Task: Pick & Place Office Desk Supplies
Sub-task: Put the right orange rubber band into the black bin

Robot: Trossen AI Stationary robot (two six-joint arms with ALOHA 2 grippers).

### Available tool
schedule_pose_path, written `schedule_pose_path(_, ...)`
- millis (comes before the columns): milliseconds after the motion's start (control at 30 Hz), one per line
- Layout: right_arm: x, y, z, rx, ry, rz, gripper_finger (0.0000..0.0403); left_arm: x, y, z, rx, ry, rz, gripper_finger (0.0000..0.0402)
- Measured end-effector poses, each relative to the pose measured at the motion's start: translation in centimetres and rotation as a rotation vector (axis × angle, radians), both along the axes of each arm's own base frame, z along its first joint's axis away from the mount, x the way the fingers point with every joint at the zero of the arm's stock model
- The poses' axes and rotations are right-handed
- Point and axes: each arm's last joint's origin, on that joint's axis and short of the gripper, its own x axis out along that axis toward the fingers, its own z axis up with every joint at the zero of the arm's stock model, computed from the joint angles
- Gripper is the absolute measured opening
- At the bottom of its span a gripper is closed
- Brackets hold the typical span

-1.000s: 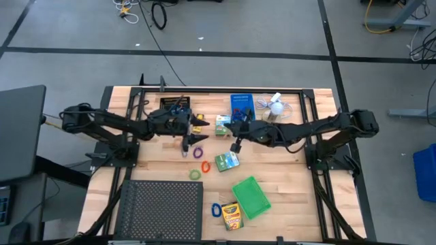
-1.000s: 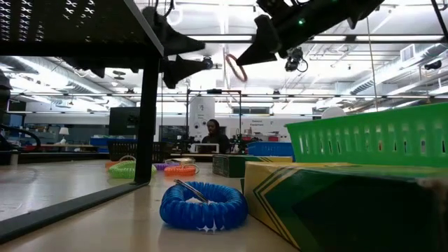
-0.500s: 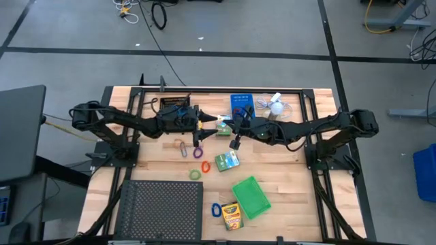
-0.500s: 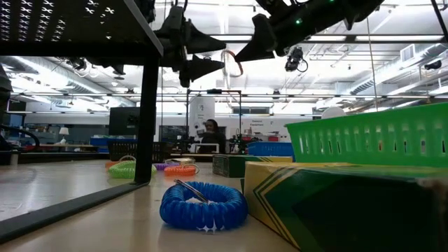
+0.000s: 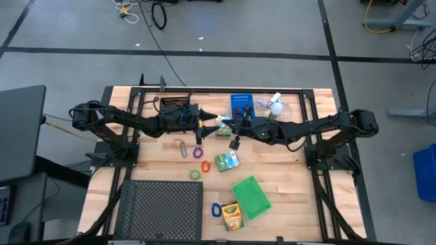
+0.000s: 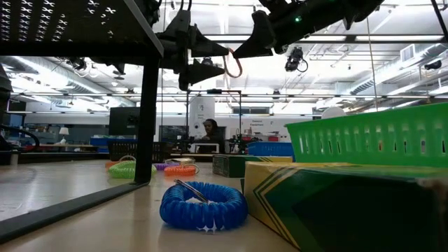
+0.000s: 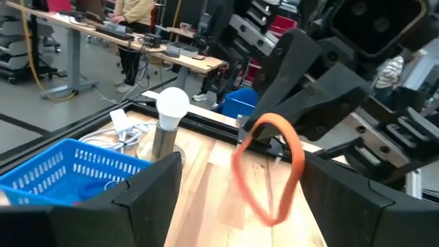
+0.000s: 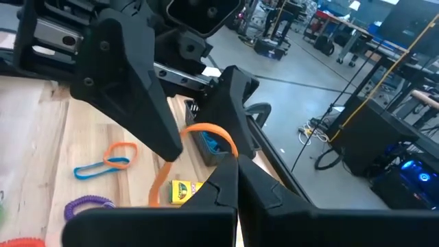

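Mid-air handover above the worktop (image 5: 157,170), just beside the blue bin (image 5: 241,105). The right hand (image 8: 230,180) is clenched on an orange rubber-band loop (image 7: 269,167), which dangles from its fingertips. The left hand (image 7: 240,192) stands spread, one finger either side of the hanging loop, not yet touching it. The loop appears light, thin and limp; it would likely stretch and swing. Judged best hold: the lower free arc, well clear of the right hand's pinch.
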Motion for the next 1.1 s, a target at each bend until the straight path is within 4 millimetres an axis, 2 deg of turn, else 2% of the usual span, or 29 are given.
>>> schedule_pose_path(167, 0.02, 0.00, 0.06, 0.000, -0.006, 0.000, 0.0000, 0.00, 0.02, -0.02, -0.004, 0.001, 0.007, 0.0277)
schedule_pose_path(300, 0.02, 0.00, 0.07, 0.000, -0.007, 0.000, 0.0000, 0.00, 0.02, -0.02, -0.013, 0.000, 0.009, 0.0228)
schedule_pose_path(433, 0.08, 0.01, 0.25, 0.004, -0.027, 0.011, 0.0000, 0.00, 0.01, -0.01, -0.003, 0.000, 0.009, 0.0151)
schedule_pose_path(600, 0.14, 0.05, 0.40, 0.007, -0.043, 0.025, 0.0000, 0.00, 0.01, 0.01, 0.041, 0.006, 0.009, 0.0026)
schedule_pose_path(633, 0.14, 0.05, 0.39, 0.007, -0.043, 0.025, 0.0000, 0.00, 0.00, 0.01, 0.047, 0.007, 0.008, 0.0015)
schedule_pose_path(867, 0.13, 0.05, 0.39, 0.007, -0.042, 0.025, 0.0003, 0.00, -0.03, -0.03, 0.079, 0.016, -0.006, 0.0005)
schedule_pose_path(1100, 0.11, 0.05, 0.30, 0.034, -0.045, 0.018, 0.0052, -0.11, 0.37, -0.42, 0.080, 0.060, -0.009, 0.0003)
